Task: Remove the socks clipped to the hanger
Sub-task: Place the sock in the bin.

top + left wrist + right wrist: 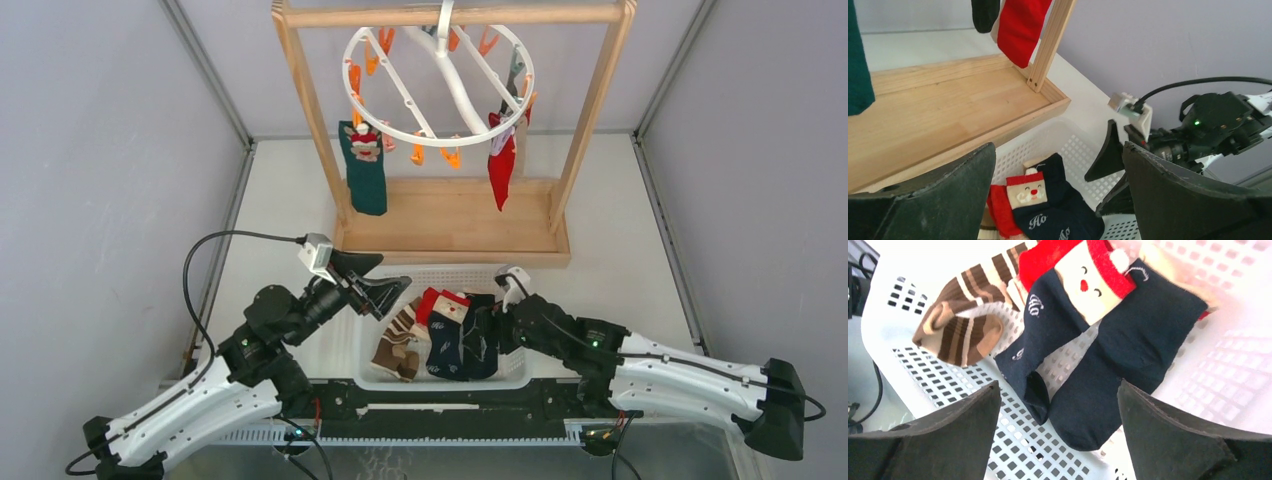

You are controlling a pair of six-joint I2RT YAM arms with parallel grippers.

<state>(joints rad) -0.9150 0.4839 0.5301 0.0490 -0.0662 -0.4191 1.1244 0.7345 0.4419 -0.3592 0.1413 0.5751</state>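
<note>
Two grippers stand with jaws wide apart and hold nothing. The right gripper [1058, 386] hangs just over the white basket [893, 305], where a navy sock [1133, 340] and a striped sock [958, 330] lie. The left gripper [1058, 146] hovers at the basket's left side. Farther out, the hanger [440, 80] hangs on the wooden rack [455, 215], with a green sock [365, 175] and a red sock [502, 175] clipped to it. These look light, soft and limp; I would pinch one at its middle and pull down gently.
</note>
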